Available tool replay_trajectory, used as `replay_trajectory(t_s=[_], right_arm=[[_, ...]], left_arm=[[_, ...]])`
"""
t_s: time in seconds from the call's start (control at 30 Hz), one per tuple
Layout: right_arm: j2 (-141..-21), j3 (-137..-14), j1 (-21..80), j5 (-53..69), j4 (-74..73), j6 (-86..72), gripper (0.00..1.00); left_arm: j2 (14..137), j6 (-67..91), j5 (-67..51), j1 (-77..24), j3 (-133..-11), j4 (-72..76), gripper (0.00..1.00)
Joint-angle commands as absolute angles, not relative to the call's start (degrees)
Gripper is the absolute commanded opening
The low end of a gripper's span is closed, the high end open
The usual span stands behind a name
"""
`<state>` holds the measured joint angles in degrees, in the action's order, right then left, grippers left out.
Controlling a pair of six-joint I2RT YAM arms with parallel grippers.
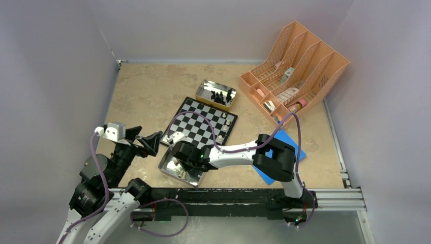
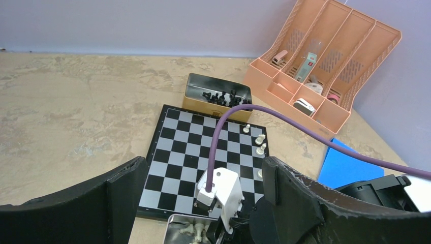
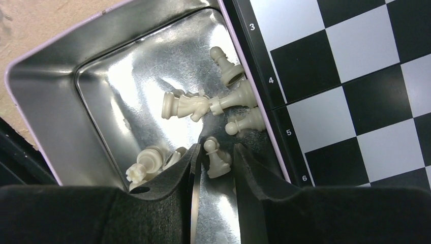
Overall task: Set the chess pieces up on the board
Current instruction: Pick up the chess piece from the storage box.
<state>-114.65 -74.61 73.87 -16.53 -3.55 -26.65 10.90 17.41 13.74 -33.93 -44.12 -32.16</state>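
**Picking a pawn from the tin**

The right fingers sit narrowly apart around a cream pawn in the tin beside the board. I cannot tell whether they pinch it. Best to close squarely, then lift straight, clear of the other pieces. The left fingers hang wide apart.

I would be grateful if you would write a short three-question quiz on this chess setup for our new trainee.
1. True or false: the black pieces lie in the far tin, beyond the board.
2. Pick one: the fingers of the right hand sit either side of
A. a white pawn
B. a black knight
C. a purple cable
3. Short answer: in the top view, along which side of the board do the white pieces already set on it stand?

Key: 1 true; 2 A; 3 its right side.
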Motion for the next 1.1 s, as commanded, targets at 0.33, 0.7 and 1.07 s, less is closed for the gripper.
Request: replay_trajectory(t_s=[0.33,0.7,1.07], right_arm=[[-116.3,-77.3,74.1,-16.5,-4.4,-23.3,0.15],[-111.2,-76.0,73.9,-17.4,-3.4,-26.5,0.06],[-92.7,-66.0,66.0,-9.2,6.6,-38.2,0.06]], left_arm=[[11.3,17.8,14.5,-34.2,-43.8,-30.1,0.82],[12.1,19.4,14.1,-34.2,-44.1,-30.6,0.80],[14.4,31.8,7.8,-34.2,-46.9,-36.5,0.70]])
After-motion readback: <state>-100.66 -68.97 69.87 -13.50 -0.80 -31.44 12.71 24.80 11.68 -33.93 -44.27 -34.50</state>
